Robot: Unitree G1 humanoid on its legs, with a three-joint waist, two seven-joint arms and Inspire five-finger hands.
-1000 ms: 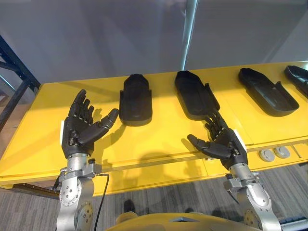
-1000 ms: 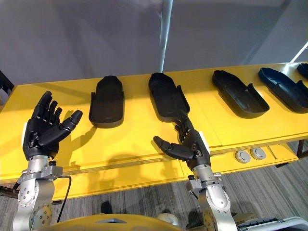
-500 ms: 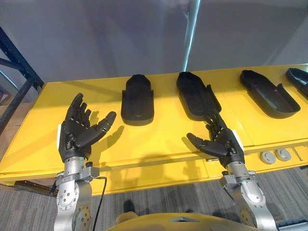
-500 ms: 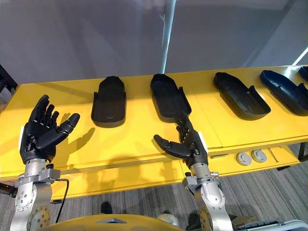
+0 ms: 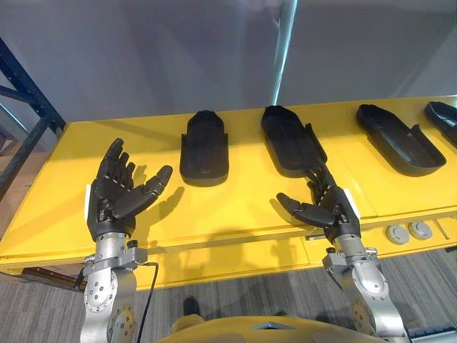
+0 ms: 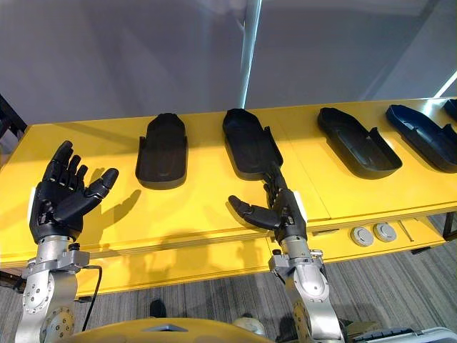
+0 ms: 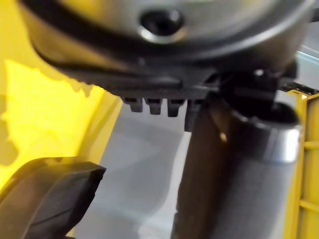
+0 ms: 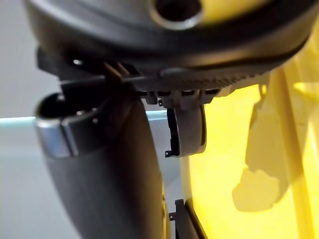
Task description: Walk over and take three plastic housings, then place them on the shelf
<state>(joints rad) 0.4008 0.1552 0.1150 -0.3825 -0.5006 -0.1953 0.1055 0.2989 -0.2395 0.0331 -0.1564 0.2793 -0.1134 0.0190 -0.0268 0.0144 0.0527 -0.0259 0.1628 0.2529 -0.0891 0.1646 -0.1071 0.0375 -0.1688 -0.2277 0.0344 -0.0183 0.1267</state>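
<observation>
While both arms are standing up from below the near edge of the yellow table (image 5: 235, 207), the left eye view is showing the left hand (image 5: 114, 196) held palm up, fingers straight and spread, grasping nothing. The right hand (image 5: 330, 211) is likewise held released, its fingertips lining up in the view with the near end of the second housing (image 5: 289, 139); I cannot tell whether they are touching it. The first housing (image 5: 203, 146) is lying beyond and between the two hands, with the third housing (image 5: 398, 136) and fourth housing (image 5: 444, 114) resting further right along the table's far side. A blue rack (image 5: 21, 93) is standing at the left, and two grey discs (image 5: 407, 231) are sitting on the lower ledge. The right eye view is giving the same row, all five housings flat on the table. In the left wrist view the thumb is sticking out straight, a dark housing edge showing past it. In the right wrist view the thumb is jutting out straight against a grey background.
</observation>
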